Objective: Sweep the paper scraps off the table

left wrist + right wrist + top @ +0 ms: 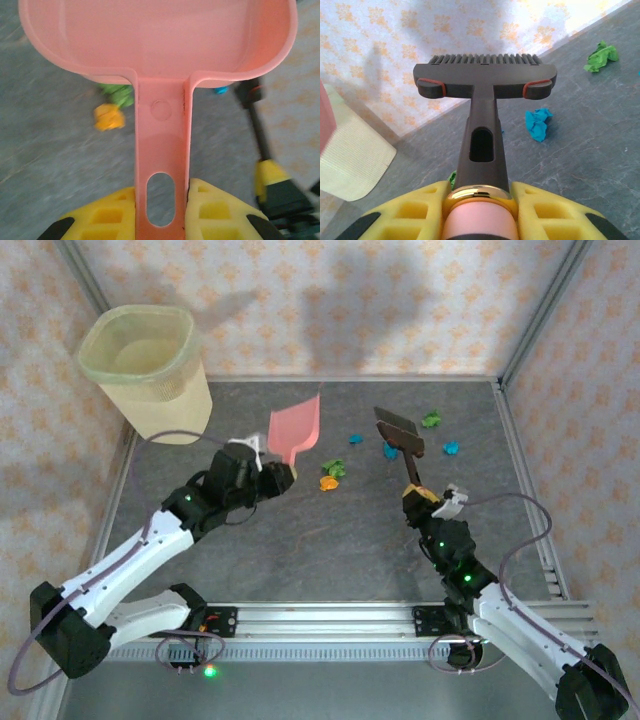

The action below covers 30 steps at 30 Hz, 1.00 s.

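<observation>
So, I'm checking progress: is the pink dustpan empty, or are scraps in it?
Empty. The dustpan is bare pink inside in the top and left wrist views; the paper scraps lie on the table.

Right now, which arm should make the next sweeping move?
Probably right: the right gripper holds the brush, its head near the scraps; the left gripper holds the dustpan, fit only for catching.

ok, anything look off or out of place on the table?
Only the paper scraps, strewn over the table beside the pink dustpan and around the brush. The bin stands upright at the far left corner. Nothing looks damaged.
</observation>
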Motion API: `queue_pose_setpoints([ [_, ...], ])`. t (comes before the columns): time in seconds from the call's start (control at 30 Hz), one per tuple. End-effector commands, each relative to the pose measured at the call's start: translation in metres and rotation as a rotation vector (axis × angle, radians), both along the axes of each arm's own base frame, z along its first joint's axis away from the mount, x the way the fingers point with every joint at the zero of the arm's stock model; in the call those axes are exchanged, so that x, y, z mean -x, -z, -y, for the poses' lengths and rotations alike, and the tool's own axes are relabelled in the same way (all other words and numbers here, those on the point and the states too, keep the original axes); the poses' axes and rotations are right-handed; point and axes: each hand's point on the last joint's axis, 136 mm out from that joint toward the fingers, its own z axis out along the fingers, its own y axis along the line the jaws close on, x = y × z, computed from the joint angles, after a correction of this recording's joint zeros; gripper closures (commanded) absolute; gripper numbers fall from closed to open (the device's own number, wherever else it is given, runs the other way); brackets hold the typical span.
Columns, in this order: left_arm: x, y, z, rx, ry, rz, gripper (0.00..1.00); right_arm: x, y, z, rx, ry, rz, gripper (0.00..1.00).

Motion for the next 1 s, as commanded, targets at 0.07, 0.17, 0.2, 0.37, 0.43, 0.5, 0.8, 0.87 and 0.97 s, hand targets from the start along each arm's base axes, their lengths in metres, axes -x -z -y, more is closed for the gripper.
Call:
queue_pose_setpoints([
  [0.07,0.014,0.034,-0.009,-0.041,0.011,-0.034,1.00,-0.001,-0.011,0.008,-0.027,0.049,0.044,1.00],
  [0.17,0.036,0.038,-0.001,-0.047,0.110,-0.023,1.00,-0.002,-0.012,0.012,-0.020,0.074,0.032,1.00],
  [0.2,0.046,0.039,0.002,-0.042,0.141,-0.017,1.00,-0.002,-0.012,0.013,-0.014,0.078,0.023,1.00],
  [0.37,0.086,0.051,0.009,-0.111,0.253,-0.018,1.00,-0.004,-0.012,0.022,-0.007,0.136,-0.041,1.00],
  [0.43,0.098,0.055,0.011,-0.154,0.281,-0.014,1.00,-0.005,-0.015,0.028,-0.018,0.176,-0.067,1.00],
  [0.5,0.108,0.062,0.011,-0.201,0.303,-0.021,1.00,-0.007,-0.026,0.021,-0.012,0.147,-0.073,1.00],
  [0.8,0.129,0.102,-0.011,-0.400,0.328,-0.159,1.00,-0.019,-0.062,-0.008,0.071,0.045,-0.277,1.00],
  [0.87,0.131,0.110,-0.013,-0.448,0.337,-0.189,1.00,-0.021,-0.068,-0.024,0.103,-0.025,-0.351,1.00],
  [0.97,0.133,0.124,-0.012,-0.494,0.354,-0.225,1.00,-0.021,-0.072,-0.048,0.127,-0.136,-0.476,1.00],
])
